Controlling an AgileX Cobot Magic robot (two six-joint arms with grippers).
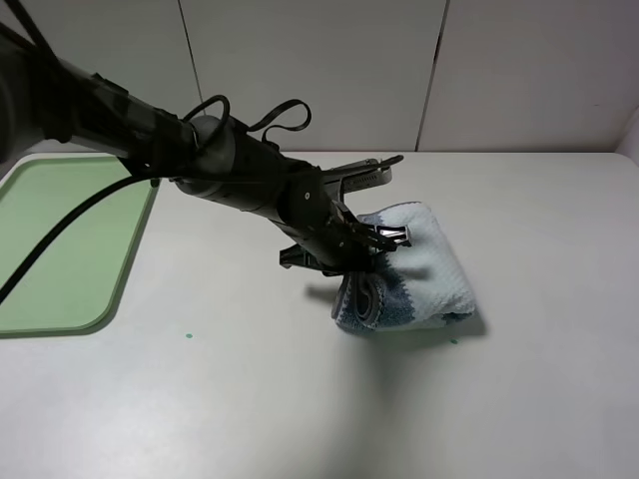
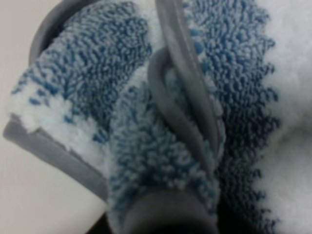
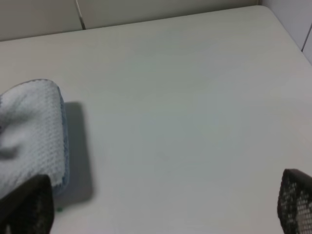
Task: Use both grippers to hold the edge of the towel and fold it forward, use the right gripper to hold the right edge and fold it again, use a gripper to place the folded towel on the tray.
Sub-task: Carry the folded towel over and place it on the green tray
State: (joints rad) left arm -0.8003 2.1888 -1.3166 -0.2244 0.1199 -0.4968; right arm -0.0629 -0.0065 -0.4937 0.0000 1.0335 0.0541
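The towel [image 1: 414,269] is lying folded into a thick bundle on the white table [image 1: 250,399], a bit right of ctr in the high view, approx 3 o'clock from the green tray [image 1: 60,289] and well apart from it. The tray is sitting at the table's 9 o'clock edge w/ nothing on it. The towel's pale side is facing up; blue-grey stripes and rolled grey hem are showing at its 7 o'clock corner.

The left arm is reaching in from 10 o'clock across the table, and the left gripper [image 1: 371,249] is pinching the towel's 9 o'clock edge, fingers pressed into the cloth folds. The left wrist cam is filling w/ terry pile: blue-and-white loops of the towel [image 2: 161,126] and grey hem curling thru the middle. Fingers themselves aren't clear there, too close and blurry.

The right arm isn't appearing in the high view. In the right wrist cam the right gripper [image 3: 161,207] is hanging spread wide, one finger [image 3: 29,204] and the other [image 3: 295,197] at opposite frame corners, holding nothing. The towel [image 3: 31,131] is lying beside one fingertip, the bare table [image 3: 185,97] taking up the rest.
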